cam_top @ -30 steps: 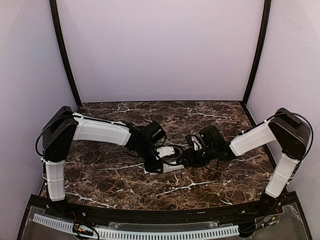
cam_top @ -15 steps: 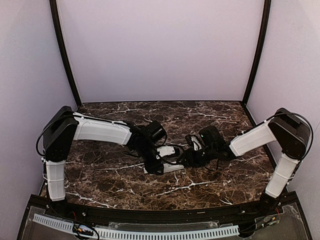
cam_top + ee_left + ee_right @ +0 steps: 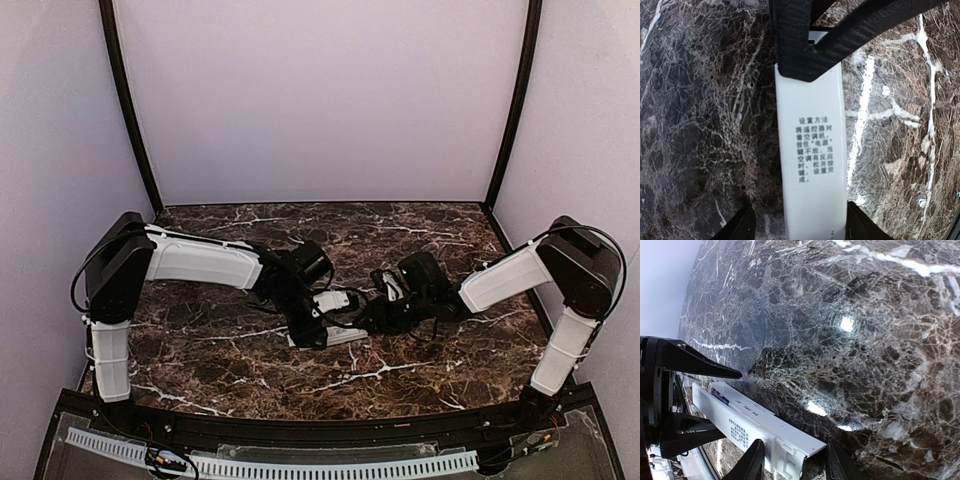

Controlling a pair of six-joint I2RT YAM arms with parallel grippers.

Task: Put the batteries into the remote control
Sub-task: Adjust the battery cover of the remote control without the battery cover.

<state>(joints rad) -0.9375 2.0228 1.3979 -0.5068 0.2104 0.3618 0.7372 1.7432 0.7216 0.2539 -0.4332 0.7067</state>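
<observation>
Right gripper (image 3: 792, 462) clenched on one end of the remote control (image 3: 812, 150), printed face up over the dark marble table (image 3: 865, 340). Left gripper (image 3: 800, 227) released, its fingers straddling the other end. A blue sliver there may be one of the batteries (image 3: 720, 397); the right fingers (image 3: 790, 45) hide the gripped end from the left wrist camera.

The white remote control (image 3: 812, 107) carries a block of small black Chinese print (image 3: 812, 150) on its face, headed 设置方法; the lines beneath mention 遥控器, 空调 and 电源. In the right wrist view the same block appears, too small to read
</observation>
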